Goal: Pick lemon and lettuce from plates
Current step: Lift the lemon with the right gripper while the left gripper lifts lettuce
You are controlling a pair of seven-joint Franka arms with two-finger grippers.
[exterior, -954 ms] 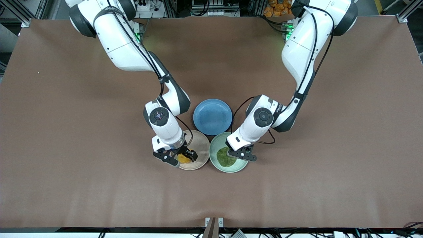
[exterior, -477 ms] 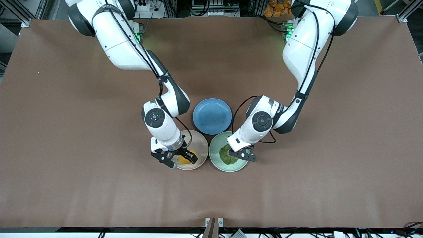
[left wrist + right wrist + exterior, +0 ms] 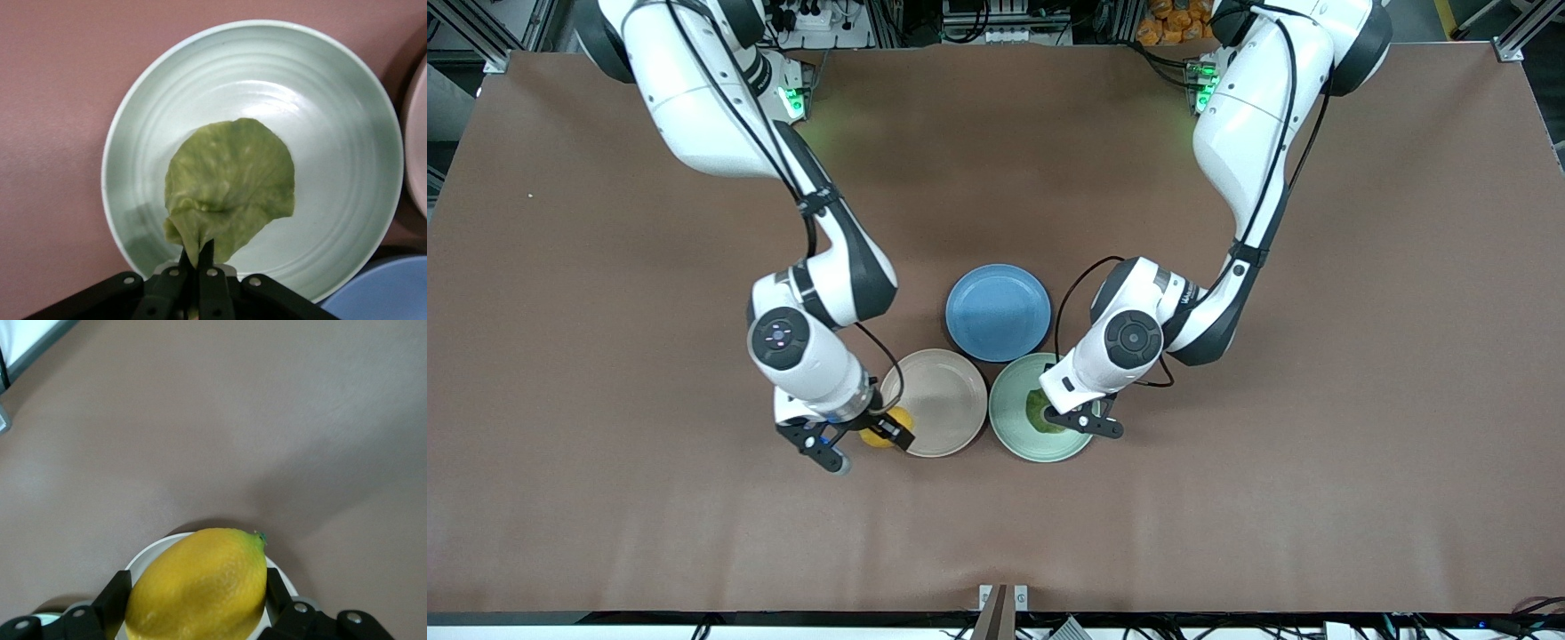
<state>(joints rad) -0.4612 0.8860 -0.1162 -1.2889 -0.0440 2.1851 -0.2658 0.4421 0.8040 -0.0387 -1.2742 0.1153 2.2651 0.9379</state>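
Yellow, dimpled oval lemon [image 3: 199,585] sits clamped in the right gripper [image 3: 860,437], over the round beige-pink plate's [image 3: 943,391] rim. Left gripper [image 3: 197,260] pinches the wrinkly green lettuce leaf [image 3: 230,187] above the ridged mint-green plate [image 3: 347,120].

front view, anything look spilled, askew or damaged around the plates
Nothing stands out. The right gripper holds the lemon at the beige plate's rim; the left gripper pinches the lettuce by one edge over the green plate. The blue plate sits flat, bare.

yellow lemon [image 3: 879,434] lifted at beige plate's [image 3: 938,400] edge; green lettuce [image 3: 1042,412] dangling over mint plate [image 3: 1014,418].
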